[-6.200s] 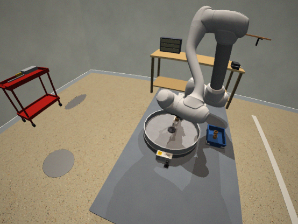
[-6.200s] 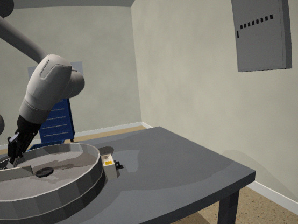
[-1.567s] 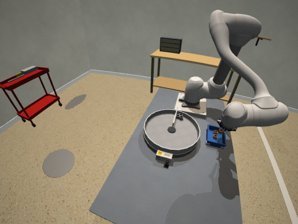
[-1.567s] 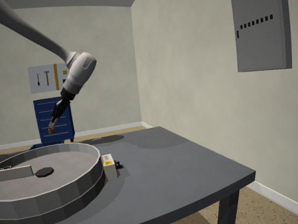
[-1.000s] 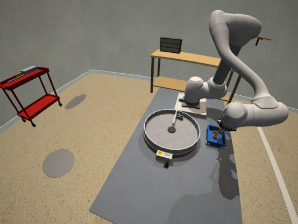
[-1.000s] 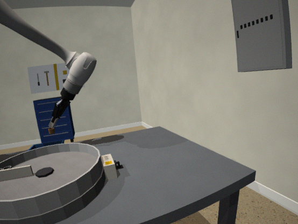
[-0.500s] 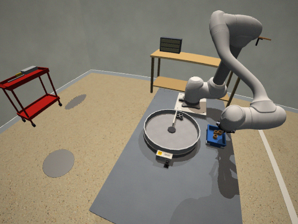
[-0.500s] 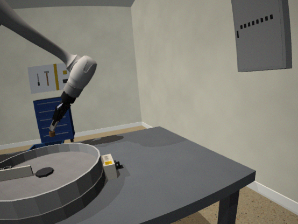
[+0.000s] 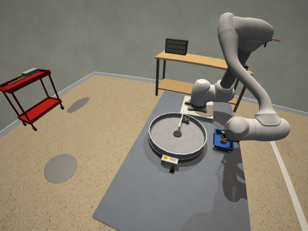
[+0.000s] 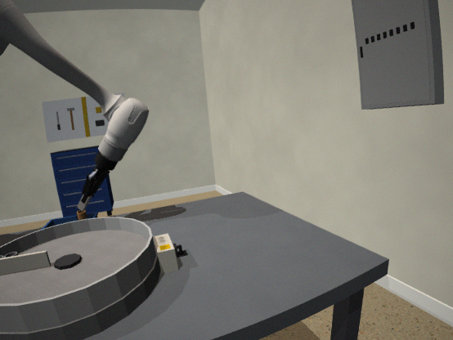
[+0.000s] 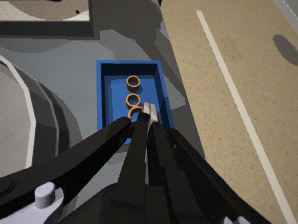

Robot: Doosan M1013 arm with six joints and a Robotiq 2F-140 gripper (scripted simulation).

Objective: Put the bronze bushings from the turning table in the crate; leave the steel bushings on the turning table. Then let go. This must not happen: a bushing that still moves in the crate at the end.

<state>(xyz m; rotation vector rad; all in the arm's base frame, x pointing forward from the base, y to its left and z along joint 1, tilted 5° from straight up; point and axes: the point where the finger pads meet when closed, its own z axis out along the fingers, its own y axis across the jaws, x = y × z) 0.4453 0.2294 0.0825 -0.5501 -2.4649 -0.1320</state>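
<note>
1. bronze bushing (image 9: 225, 140) (image 10: 82, 215) (image 11: 130, 114) sits low at the crate (image 9: 215, 149) (image 10: 61, 221) (image 11: 99, 90), bore up, long axis near upright.
2. fingers (image 10: 83, 202) almost fully closed, pinching its wall.

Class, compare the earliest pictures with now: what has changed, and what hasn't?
The jaws have moved from over the turning table to the crate, now gripping a third bronze bushing, lowered over the last half second. The turning table and crate stayed put.
</note>
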